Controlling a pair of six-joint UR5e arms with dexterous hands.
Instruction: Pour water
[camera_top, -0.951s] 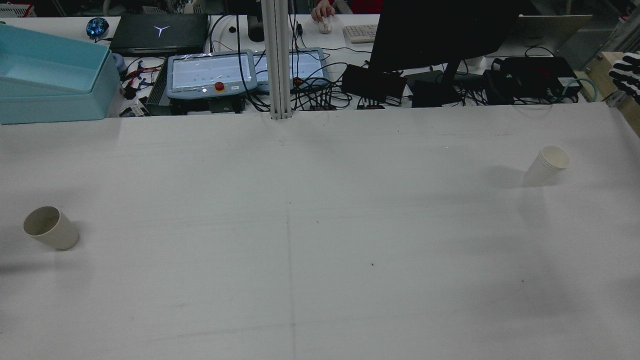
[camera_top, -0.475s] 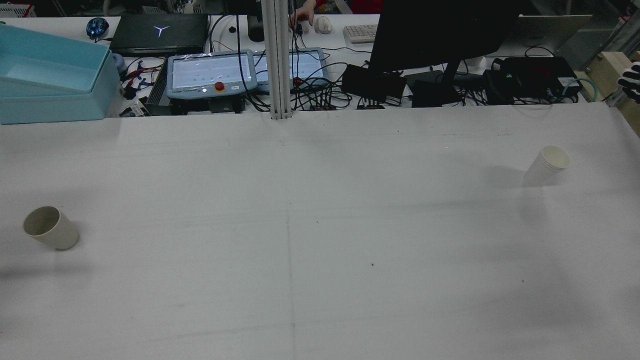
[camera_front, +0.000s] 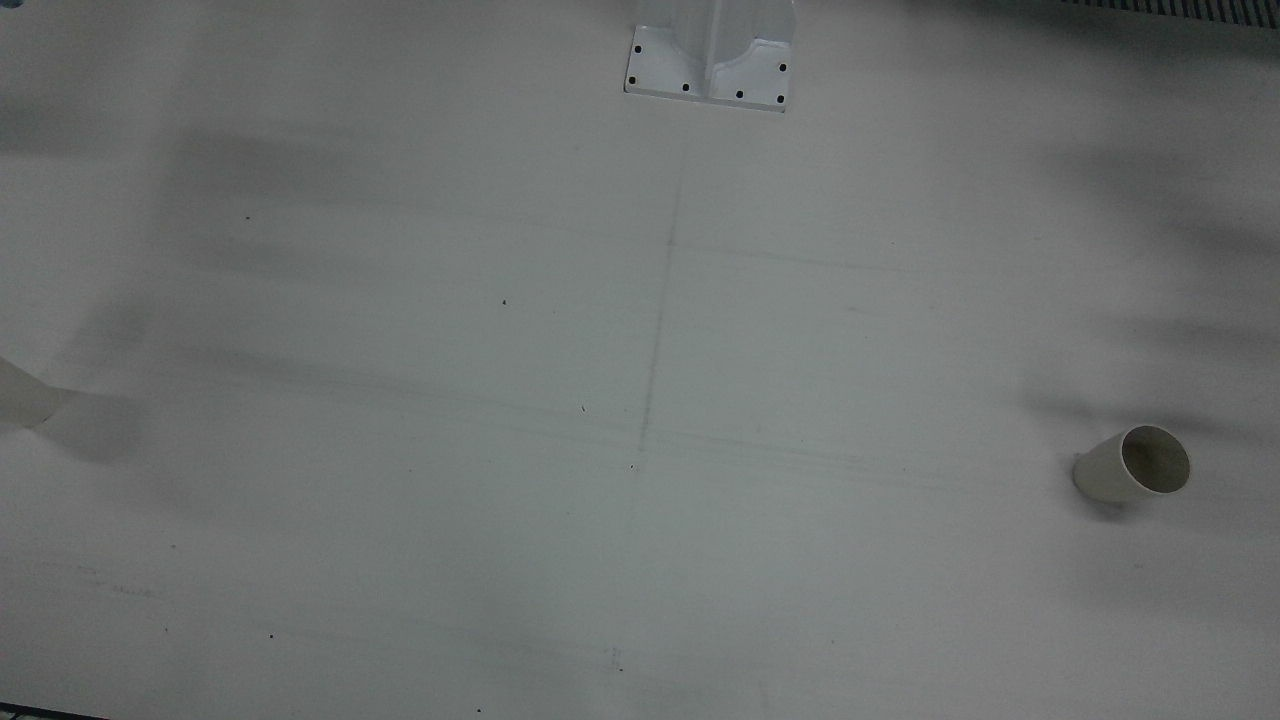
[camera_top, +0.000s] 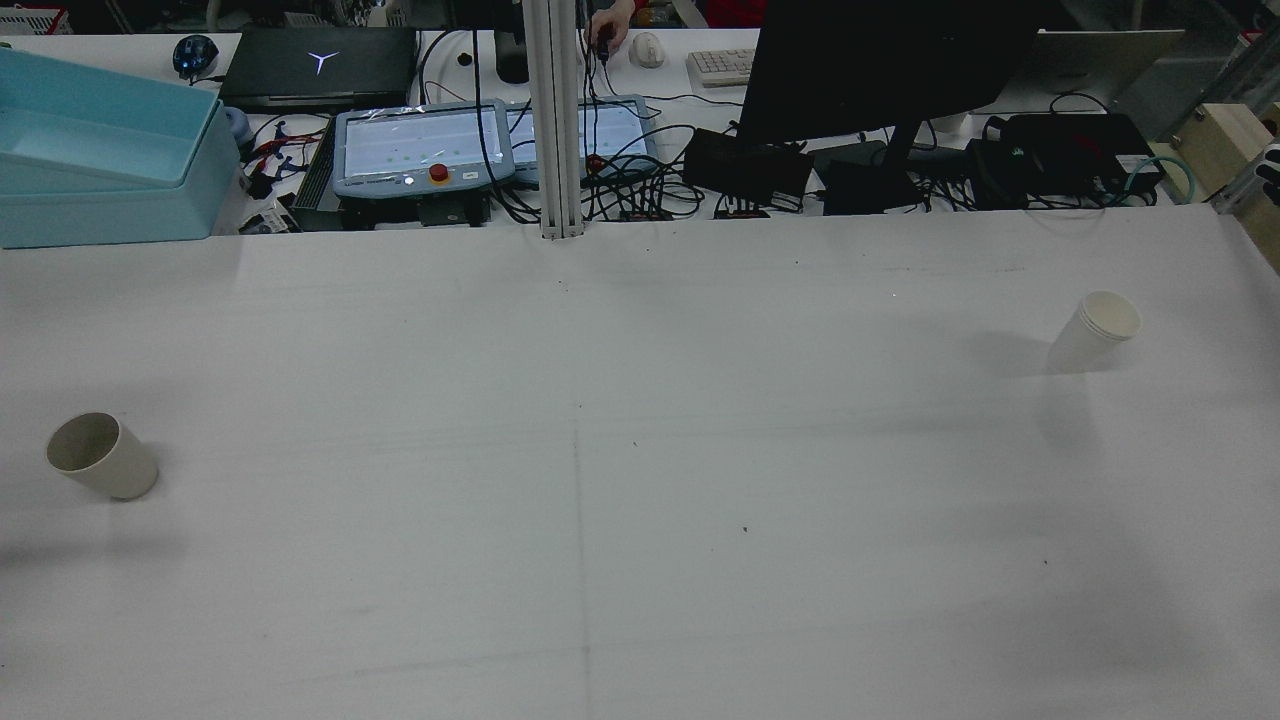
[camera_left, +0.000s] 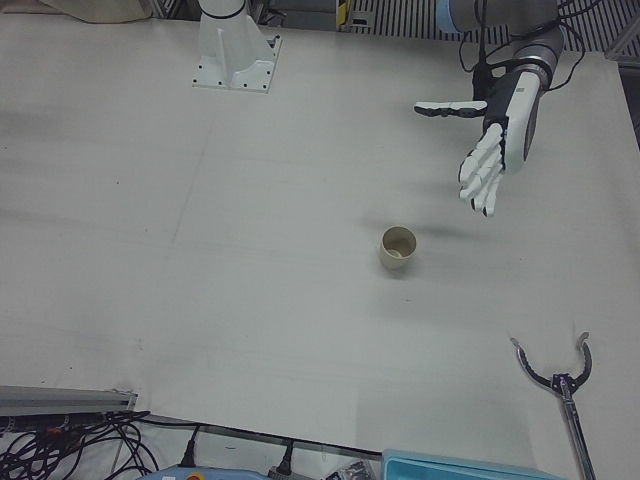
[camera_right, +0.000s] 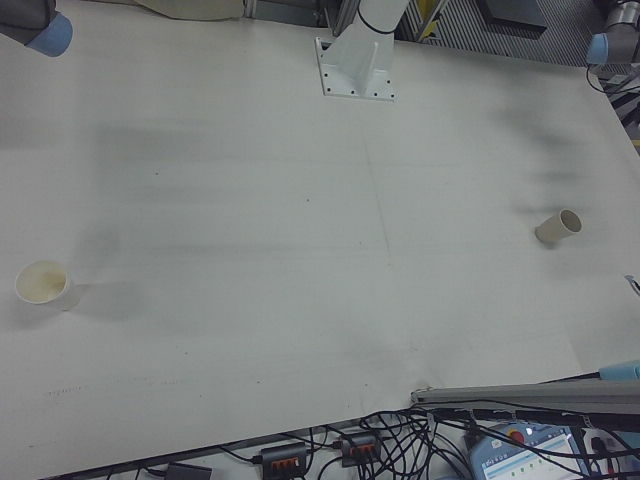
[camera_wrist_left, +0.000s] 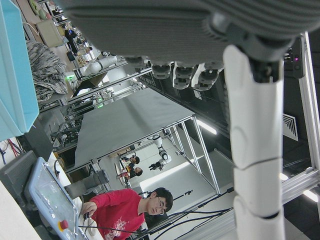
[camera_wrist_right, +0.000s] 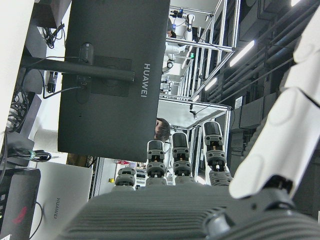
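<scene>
Your right hand (camera_wrist_right: 170, 205) had drawn back over the past second, slipping from plain sight at the rear view's right edge to a bare sliver there, and it hung with its fingers (camera_wrist_right: 172, 160) stretched out and apart, holding nothing. That retreat left the white paper cup (camera_top: 1095, 330) standing upright and untouched on the table (camera_top: 640, 450), well apart from that hand and inward of it. Your left hand (camera_left: 490, 165) hovered flat and spread above the table, likewise empty, with the beige cup (camera_left: 397, 248) below it and a little beyond its fingertips, near but not touching. Neither cup had shifted. Behind the table, a person's hand (camera_top: 607, 28) had moved off the mouse (camera_top: 646, 48) toward the cables beside it. Whether either cup held water could not be told from these views. Judged from this, the pour had not begun: no cup was gripped, and the right hand's withdrawal put it further from a grasp, so the left hand looked the likelier to close first, on the beige cup beneath it.
</scene>
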